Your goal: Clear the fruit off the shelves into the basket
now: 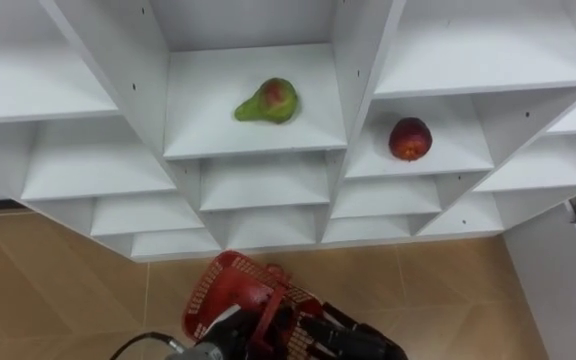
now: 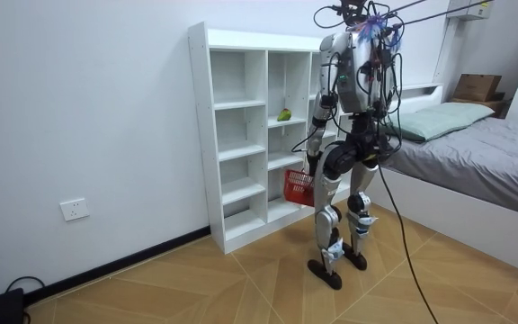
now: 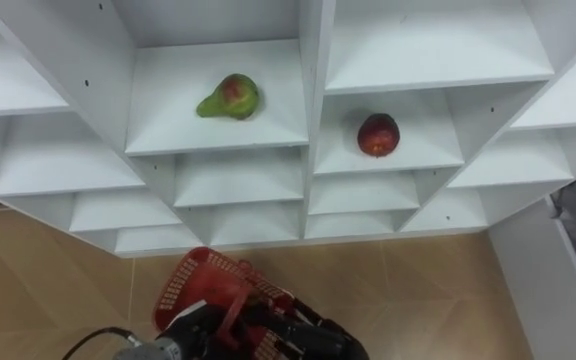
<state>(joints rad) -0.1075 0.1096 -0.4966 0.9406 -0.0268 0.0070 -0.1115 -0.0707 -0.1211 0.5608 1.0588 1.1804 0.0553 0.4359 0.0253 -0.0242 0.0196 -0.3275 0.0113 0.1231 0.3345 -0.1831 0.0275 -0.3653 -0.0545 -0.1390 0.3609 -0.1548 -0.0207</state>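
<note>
1. Wood-patterned floor (image 1: 58, 270) lies nearest, where the robot stands facing a white closet (image 1: 258, 182) of open cubbies.
2. Its left hand (image 1: 318, 338) is curled round the handle of a red mesh basket (image 1: 223, 285), held low in front of the bottom shelves.
3. Its right hand (image 2: 381, 148) shows at its side in the room view; it is open.
4. Higher up, a green pear (image 1: 269, 101) with a red blush lies on its side in the middle column.
5. A round dark-red fruit (image 1: 410, 139) sits one column to the right, one shelf lower, beyond an upright divider (image 1: 353, 80).
6. A grey bed (image 2: 493, 153) stands at the room view's right.
</note>
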